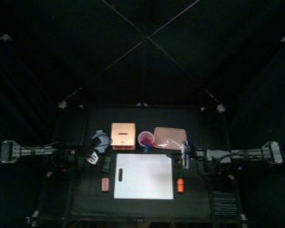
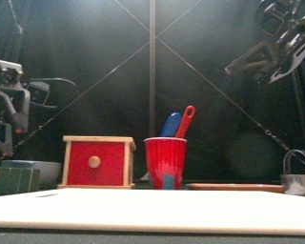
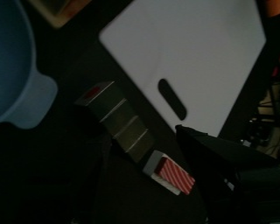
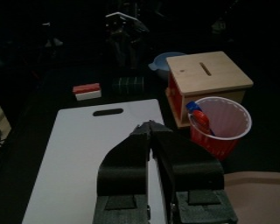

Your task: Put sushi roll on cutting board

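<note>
A: Item one, sushi roll (image 4: 129, 83)?
B: Small dark piece, lying on the surface just past the handle end of the cutting board (image 1: 145, 176). It is not on the board. A small reddish piece (image 4: 87, 89) lies beside it.

A: Cutting board?
B: Large, white, flat, at the front middle of the surface. Its face is bare. A small orange piece (image 1: 180, 185) lies at its right edge.

A: Behind the board?
B: Blue bowl (image 1: 100, 140), wooden box (image 1: 122, 135) with a slot in its top, red cup (image 1: 146, 138) holding utensils, and pink tray (image 1: 170, 136), in a row from left to right.

A: Left end effector (image 1: 95, 158)?
B: Released, jaws wide, holding nothing. It hangs above the surface near the bowl, off the board's left end.

A: Right end effector (image 4: 152, 131)?
B: Clenched, jaws together with nothing between them, raised above the board's right side.
</note>
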{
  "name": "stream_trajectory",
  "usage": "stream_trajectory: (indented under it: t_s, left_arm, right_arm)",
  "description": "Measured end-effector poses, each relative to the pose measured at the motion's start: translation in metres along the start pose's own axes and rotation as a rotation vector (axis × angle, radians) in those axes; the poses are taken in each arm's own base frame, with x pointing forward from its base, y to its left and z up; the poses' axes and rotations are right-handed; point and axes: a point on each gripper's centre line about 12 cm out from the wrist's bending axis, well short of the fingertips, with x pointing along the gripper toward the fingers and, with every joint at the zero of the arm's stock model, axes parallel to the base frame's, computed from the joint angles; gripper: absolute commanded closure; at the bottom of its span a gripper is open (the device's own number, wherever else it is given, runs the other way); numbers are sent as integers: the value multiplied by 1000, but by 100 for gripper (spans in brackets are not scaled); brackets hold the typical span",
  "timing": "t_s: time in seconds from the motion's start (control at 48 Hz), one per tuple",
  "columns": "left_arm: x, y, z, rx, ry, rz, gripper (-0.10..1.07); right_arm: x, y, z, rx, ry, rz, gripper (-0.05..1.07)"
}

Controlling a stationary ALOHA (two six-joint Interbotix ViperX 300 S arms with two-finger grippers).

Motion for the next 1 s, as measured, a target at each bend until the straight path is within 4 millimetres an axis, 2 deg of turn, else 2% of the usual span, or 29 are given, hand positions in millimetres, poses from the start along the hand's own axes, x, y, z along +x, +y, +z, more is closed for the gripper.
stream_trajectory:
  t_s: [0.333,0.604,1.0]
  left_arm:
    - [9,5,-6,-81,27,70,5]
    - [22,-5,-10,-61,68,109,5]
    - [44,-12,-1,-102,93,170,5]
  right_arm:
    - [2,0,-3,10,15,-4,100]
    - [5,-1,-8,10,38,-5,100]
    - [6,3,-9,8,42,10,100]
